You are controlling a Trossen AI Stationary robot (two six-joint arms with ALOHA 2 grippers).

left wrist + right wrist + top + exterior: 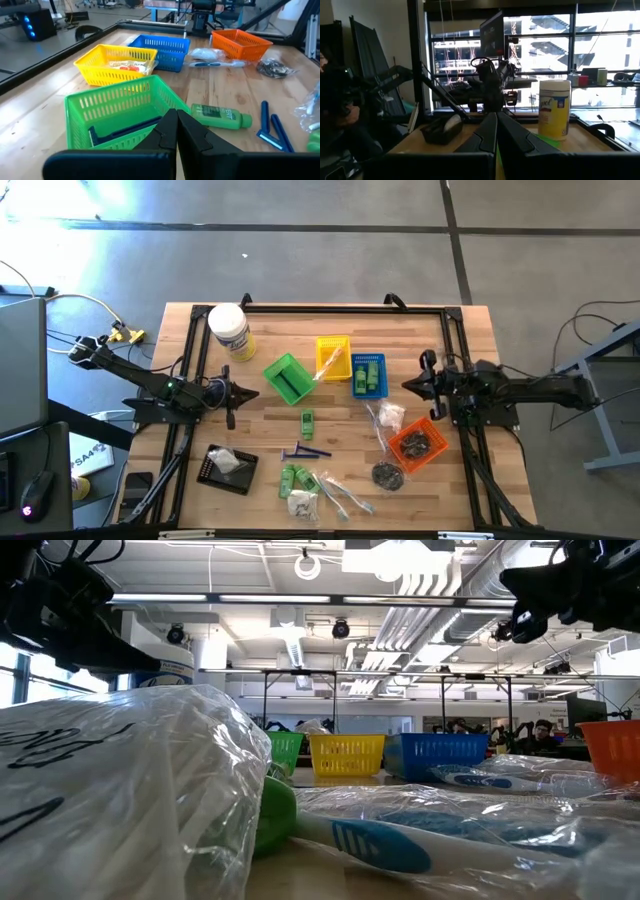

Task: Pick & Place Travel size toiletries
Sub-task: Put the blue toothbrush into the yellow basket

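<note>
left gripper (252, 393): fingers pressed together, nothing held; green basket (288, 378) just ahead, its dark contents only partly made out | green bottle (307, 421) lies loose between the grippers; wrapped toothbrushes (340, 493) blurred behind plastic in low view | right gripper (408, 385): closed, empty; blue basket (368, 374) just ahead; orange basket (417, 444) contents unclear
</note>
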